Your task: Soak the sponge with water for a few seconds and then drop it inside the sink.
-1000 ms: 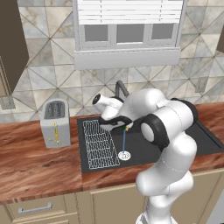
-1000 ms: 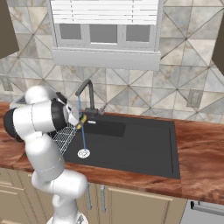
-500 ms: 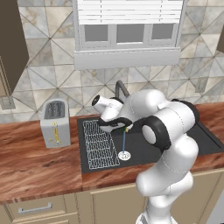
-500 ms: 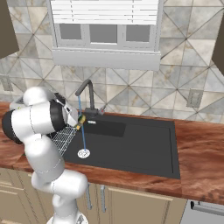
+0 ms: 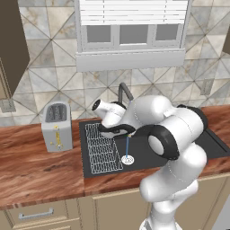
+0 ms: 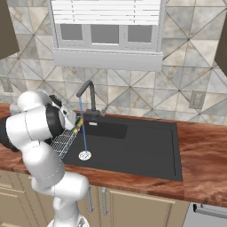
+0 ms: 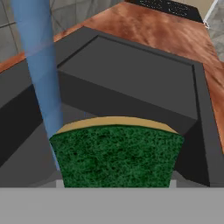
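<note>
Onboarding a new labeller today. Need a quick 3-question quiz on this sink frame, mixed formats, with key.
1. True or false: the gripper is shut on the sponge.
2. The water lands: A) on the wire rack; B) at the drain; C) on the counter.
3. Fill in: the toaster stands to the ____ of the sink in the left base view.

Key: 1 true; 2 B; 3 left.

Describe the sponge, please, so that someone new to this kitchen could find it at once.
Start at the dark sink set in the wooden counter and follow the thin blue water falling from the faucet. Just beside that stream, above the basin, the tool is shut on the sponge. It is a small flat pad, green on top with a yellow edge.
</note>
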You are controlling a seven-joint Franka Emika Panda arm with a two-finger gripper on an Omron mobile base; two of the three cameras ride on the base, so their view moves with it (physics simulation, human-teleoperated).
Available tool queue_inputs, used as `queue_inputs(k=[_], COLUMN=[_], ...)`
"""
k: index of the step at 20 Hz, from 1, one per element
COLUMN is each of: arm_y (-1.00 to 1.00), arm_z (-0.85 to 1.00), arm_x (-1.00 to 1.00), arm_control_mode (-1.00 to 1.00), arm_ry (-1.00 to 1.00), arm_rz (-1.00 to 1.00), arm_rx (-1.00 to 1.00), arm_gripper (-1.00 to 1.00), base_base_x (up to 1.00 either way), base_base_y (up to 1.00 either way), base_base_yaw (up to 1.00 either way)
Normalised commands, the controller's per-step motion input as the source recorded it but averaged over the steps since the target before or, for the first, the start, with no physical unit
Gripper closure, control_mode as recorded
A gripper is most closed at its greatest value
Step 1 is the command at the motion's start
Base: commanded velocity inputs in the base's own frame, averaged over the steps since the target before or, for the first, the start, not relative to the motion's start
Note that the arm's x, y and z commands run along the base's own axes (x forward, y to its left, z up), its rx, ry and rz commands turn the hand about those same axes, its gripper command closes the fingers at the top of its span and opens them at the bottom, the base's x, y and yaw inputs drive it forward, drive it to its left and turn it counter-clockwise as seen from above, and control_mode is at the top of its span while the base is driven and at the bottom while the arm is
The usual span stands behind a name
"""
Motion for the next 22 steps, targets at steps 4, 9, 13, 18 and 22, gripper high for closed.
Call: queue_inputs(k=[4,9,13,18,22], arm_y=[0.03,0.00,-0.33,-0.25,0.00], arm_z=[0.27,0.28,0.38,0.33,0.17], arm_x=[-0.71,-0.42,-0.04,-0.07,-0.43], arm_control_mode=[-1.00,-1.00,-1.00,-1.00,-1.00], arm_ry=[-0.02,0.00,0.03,0.06,0.01], arm_rz=[0.00,0.01,0.14,0.21,0.17], arm_rx=[0.00,0.00,0.07,0.14,0.09], arm_gripper=[1.00,1.00,1.00,1.00,1.00], base_base_x=[0.00,0.00,0.00,0.00,0.00], base_base_y=[0.00,0.00,0.00,0.00,0.00], base_base_yaw=[0.00,0.00,0.00,0.00,0.00])
